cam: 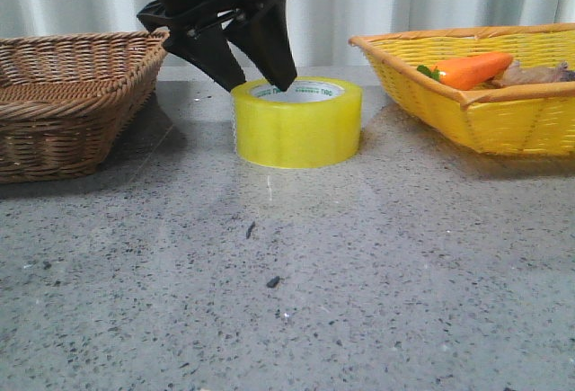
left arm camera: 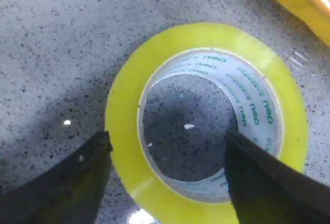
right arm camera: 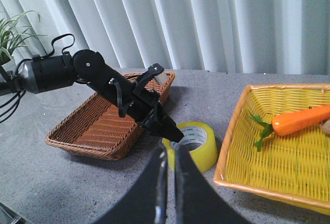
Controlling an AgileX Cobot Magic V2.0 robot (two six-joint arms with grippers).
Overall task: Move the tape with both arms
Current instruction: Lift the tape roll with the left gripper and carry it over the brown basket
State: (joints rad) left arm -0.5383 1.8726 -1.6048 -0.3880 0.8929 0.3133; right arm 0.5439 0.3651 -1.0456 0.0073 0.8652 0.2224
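The tape (cam: 296, 130), a wide yellow roll with a white core and green print, lies flat on the grey table between two baskets. My left gripper (cam: 256, 78) is open and comes down over the roll's left wall, one finger outside it and one inside the core. In the left wrist view the tape (left arm camera: 124, 131) fills the frame and the gripper (left arm camera: 167, 134) straddles its near wall without closing on it. My right gripper (right arm camera: 170, 152) is shut and empty, held high and well back from the tape (right arm camera: 203, 149). It is out of the front view.
A brown wicker basket (cam: 63, 94) stands at the left, close beside the left arm (right arm camera: 103, 85). A yellow basket (cam: 503, 117) at the right holds an orange carrot (cam: 472, 69) and another brownish item. Curtains hang behind the table.
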